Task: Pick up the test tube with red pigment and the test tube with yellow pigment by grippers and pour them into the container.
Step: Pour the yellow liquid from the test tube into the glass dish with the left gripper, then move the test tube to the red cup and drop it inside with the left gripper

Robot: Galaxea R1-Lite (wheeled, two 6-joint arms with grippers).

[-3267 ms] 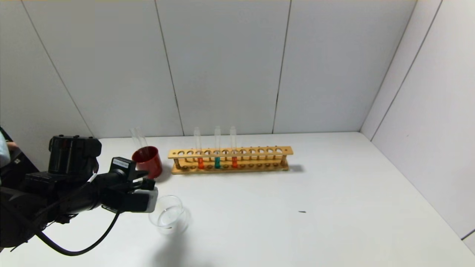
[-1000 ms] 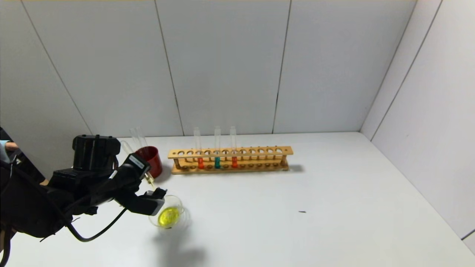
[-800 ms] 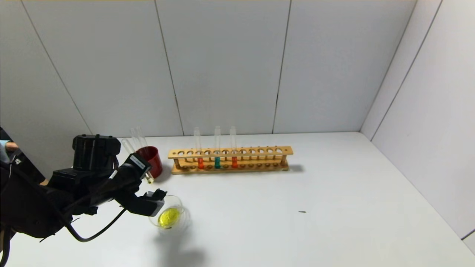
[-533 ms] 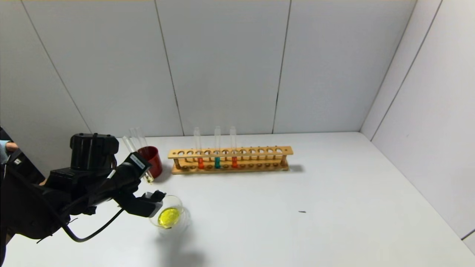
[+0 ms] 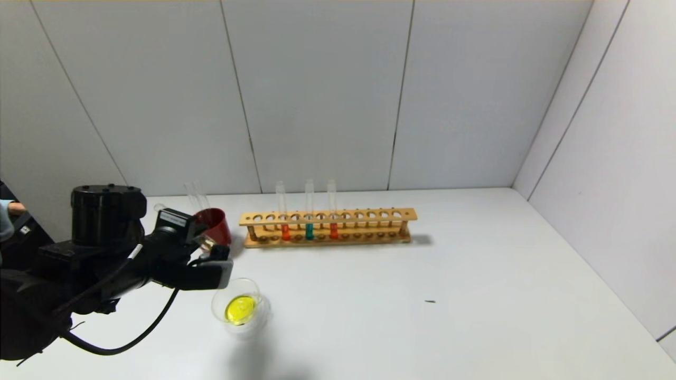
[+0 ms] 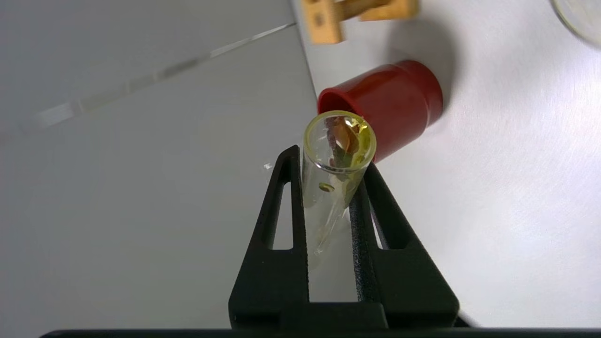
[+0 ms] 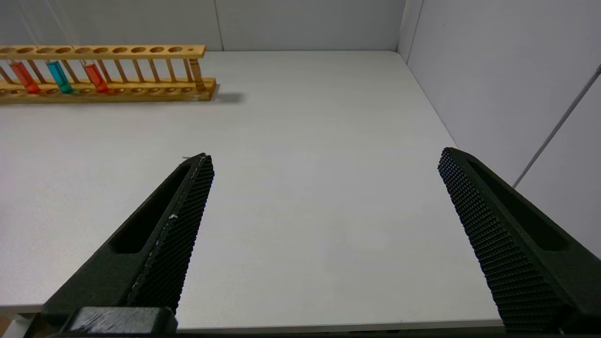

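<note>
My left gripper point(image 5: 214, 259) is shut on the test tube with yellow pigment point(image 5: 205, 243), held just left of and above the container point(image 5: 240, 309), beside the red cup. In the left wrist view the left gripper point(image 6: 331, 158) clamps that tube point(image 6: 335, 178), which shows only a yellow film and drops near its mouth. The container, a clear glass dish, holds a yellow pool. Two test tubes with red pigment point(image 5: 285, 231) point(image 5: 334, 230) stand in the wooden rack point(image 5: 369, 215). My right gripper point(image 7: 324, 157) is open and empty over bare table, out of the head view.
A dark red cup point(image 5: 215, 226) with empty clear tubes point(image 5: 195, 194) stands left of the rack; it also shows in the left wrist view point(image 6: 399, 103). A teal tube point(image 5: 309, 231) stands between the red ones. White walls close the back and right.
The dish, empty 3.3 s ago, now holds yellow liquid. My left gripper has drawn back from over the dish towards the red cup, and its tube has swung back from its pouring tilt.
</note>
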